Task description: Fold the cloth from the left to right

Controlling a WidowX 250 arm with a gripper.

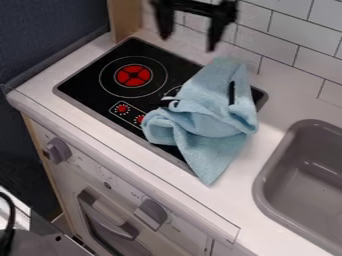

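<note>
Cloth [208, 119], light blue, bunched into loose uneven folds, lying on the right part of the black stovetop [85, 83] as the camera sees it. One pointed corner runs past the stove's front edge onto the white counter [260, 150]; the opposite end reaches toward the tiled wall [287, 44]. Small pale loop [172, 103] at its left side; on its right side a narrow dark gap shows between folds. Part of a second burner ring peeks out next to it. Me: black gripper [188, 44], at the top of the view, above the far side of the stove and apart from the cloth. My jaws are open, spread well apart, both pointing down. Red burner [133, 75] in plain sight, left of the cloth. Printed red controls near the stove's front edge, one just beside the cloth. Gray sink [270, 187] at right, apart from the cloth, with counter between. Below the counter: toy oven front with two gray knobs, left one [58, 150] and right one [151, 214], plus a gray handle [107, 220]. Wooden panel [125, 19] upright behind the stove, dark wall [50, 35] to its left.
</note>
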